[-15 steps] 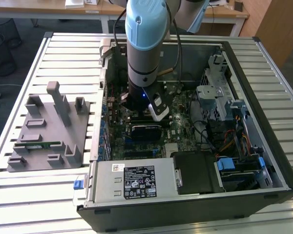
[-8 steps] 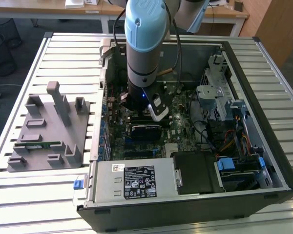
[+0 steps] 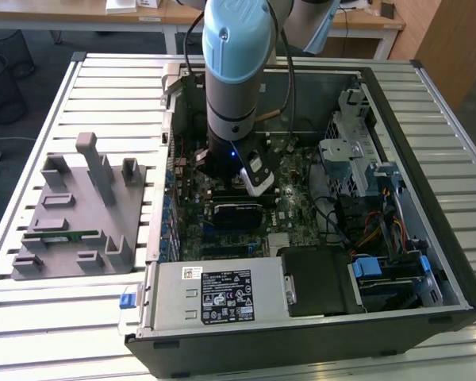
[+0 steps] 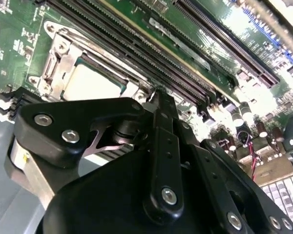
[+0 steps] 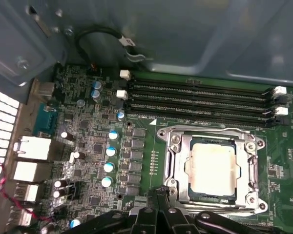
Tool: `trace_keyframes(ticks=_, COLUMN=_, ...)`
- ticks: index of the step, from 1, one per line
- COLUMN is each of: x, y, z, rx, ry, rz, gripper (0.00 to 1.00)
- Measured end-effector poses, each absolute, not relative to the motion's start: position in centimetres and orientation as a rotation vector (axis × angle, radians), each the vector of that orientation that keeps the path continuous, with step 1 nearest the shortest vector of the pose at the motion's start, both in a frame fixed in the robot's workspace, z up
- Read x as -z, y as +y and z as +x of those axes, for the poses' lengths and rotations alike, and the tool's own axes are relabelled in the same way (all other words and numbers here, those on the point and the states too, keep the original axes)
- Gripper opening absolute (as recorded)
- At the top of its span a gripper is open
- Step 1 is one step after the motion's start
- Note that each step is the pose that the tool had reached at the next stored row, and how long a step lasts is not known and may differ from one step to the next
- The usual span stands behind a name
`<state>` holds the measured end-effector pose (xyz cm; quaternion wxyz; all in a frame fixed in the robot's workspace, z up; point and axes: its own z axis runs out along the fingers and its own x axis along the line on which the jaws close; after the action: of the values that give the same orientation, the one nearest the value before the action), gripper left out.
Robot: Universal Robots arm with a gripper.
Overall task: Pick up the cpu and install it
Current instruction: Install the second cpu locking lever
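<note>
The cpu (image 5: 212,168) lies flat in the metal-framed socket (image 5: 173,161) on the green motherboard, its pale silvery top facing up; the second wrist view has it too (image 4: 90,83). My gripper (image 5: 158,191) hovers just beside the socket's edge, its black fingers pressed together with nothing between them, and it stands apart from the chip. Its tips in the second wrist view (image 4: 158,95) are close to the socket's corner. In the exterior view the arm reaches down into the open computer case (image 3: 381,87), and the gripper (image 3: 224,178) is low over the board.
Several black memory slots (image 5: 200,100) run alongside the socket. A black block (image 3: 238,213) sits on the board near the arm. On the exterior view's left stands a grey tray (image 3: 103,182) holding a green memory stick (image 3: 63,236). The power supply (image 3: 214,294) and drive cage (image 3: 357,159) crowd the case.
</note>
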<state>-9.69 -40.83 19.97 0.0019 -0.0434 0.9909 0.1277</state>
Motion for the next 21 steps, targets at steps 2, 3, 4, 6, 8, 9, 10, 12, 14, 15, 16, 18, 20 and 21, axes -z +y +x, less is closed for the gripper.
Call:
trace_keyframes(ticks=2, x=-20.4, y=-40.8, z=-9.7, rx=-0.4, ry=3.109, rz=-0.136, gripper=0.11)
trace_keyframes(ticks=3, x=-20.5, y=-40.8, z=-9.7, rx=-0.4, ry=3.11, rz=-0.136, gripper=0.11)
trace_keyframes(ticks=4, x=-20.5, y=-40.8, z=-9.6, rx=-0.4, ry=3.11, rz=-0.136, gripper=0.11)
trace_keyframes(ticks=6, x=-20.5, y=-40.9, z=-9.4, rx=-0.401, ry=3.115, rz=-0.135, gripper=0.11)
trace_keyframes(ticks=8, x=-20.5, y=-40.9, z=-9.1, rx=-0.402, ry=3.119, rz=-0.134, gripper=0.11)
trace_keyframes(ticks=9, x=-20.5, y=-40.9, z=-8.9, rx=-0.403, ry=3.122, rz=-0.134, gripper=0.11)
trace_keyframes(ticks=10, x=-20.6, y=-41.0, z=-8.8, rx=-0.402, ry=3.123, rz=-0.134, gripper=0.11)
trace_keyframes(ticks=12, x=-20.6, y=-41.1, z=-8.8, rx=-0.402, ry=3.124, rz=-0.134, gripper=0.11)
trace_keyframes(ticks=14, x=-20.6, y=-41.1, z=-8.8, rx=-0.402, ry=3.124, rz=-0.134, gripper=0.11)
trace_keyframes(ticks=15, x=-20.7, y=-41.1, z=-8.8, rx=-0.403, ry=3.125, rz=-0.134, gripper=0.11)
trace_keyframes(ticks=16, x=-20.9, y=-41.1, z=-8.8, rx=-0.403, ry=3.126, rz=-0.133, gripper=0.11)
trace_keyframes(ticks=18, x=-21.3, y=-41.1, z=-8.8, rx=-0.403, ry=3.128, rz=-0.133, gripper=0.11)
trace_keyframes(ticks=20, x=-21.9, y=-41.1, z=-8.8, rx=-0.403, ry=3.129, rz=-0.133, gripper=0.11)
trace_keyframes(ticks=21, x=-22.2, y=-41.1, z=-8.7, rx=-0.403, ry=3.13, rz=-0.133, gripper=0.11)
